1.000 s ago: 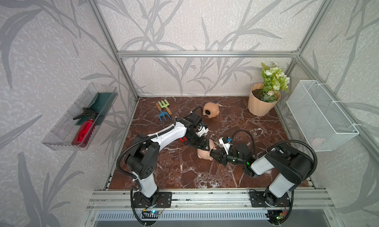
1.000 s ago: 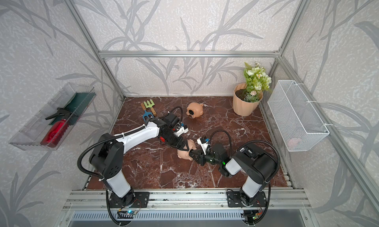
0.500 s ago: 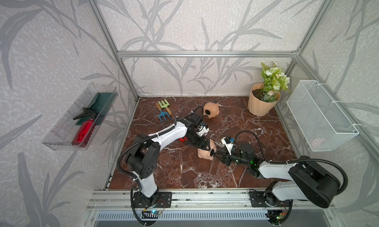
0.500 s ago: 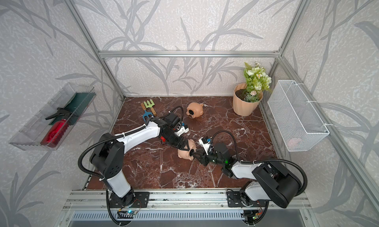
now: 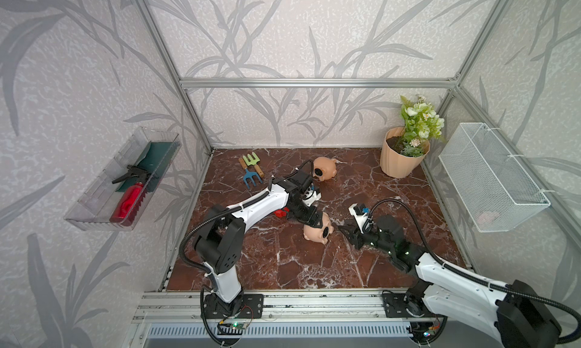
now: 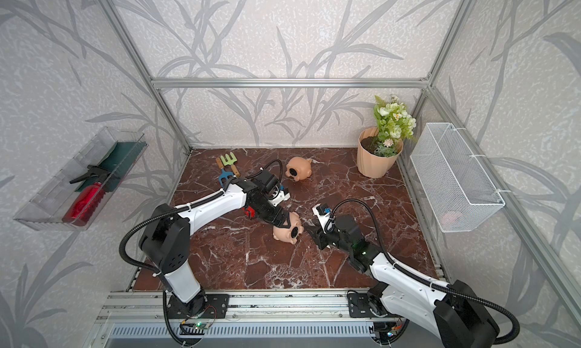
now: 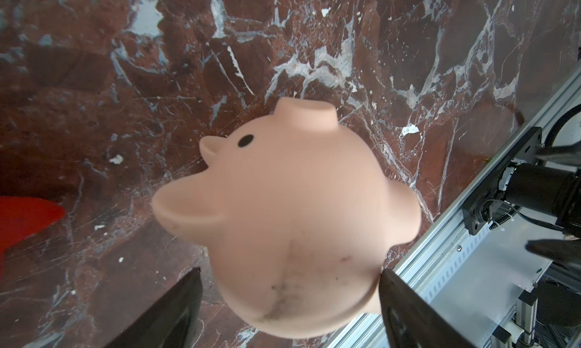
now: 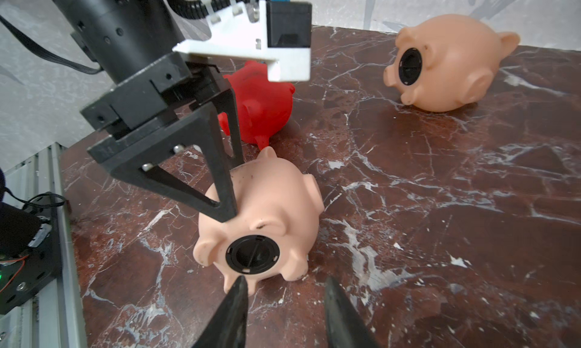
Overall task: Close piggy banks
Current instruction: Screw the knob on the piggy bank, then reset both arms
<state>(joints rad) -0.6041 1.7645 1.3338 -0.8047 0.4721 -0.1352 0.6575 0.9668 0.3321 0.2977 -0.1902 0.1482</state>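
The released left tool [image 7: 289,269] loosely straddles the near peach piggy bank [image 8: 267,211] lying on the desk [image 8: 440,205], so a push on its black plug [image 8: 253,254] from the empty, parted right tool [image 8: 286,280] would likely skid it. Three banks: this one, the far peach piggy bank [image 8: 446,63], the red piggy bank [image 8: 264,110]; two plugs visible

Counting from the peach flower pot [image 5: 397,164], the first piggy bank [image 5: 328,167] and second piggy bank [image 5: 311,235] are peach, the third piggy bank [image 8: 261,107] red, on a white-veined red-brown floor [image 5: 298,268].
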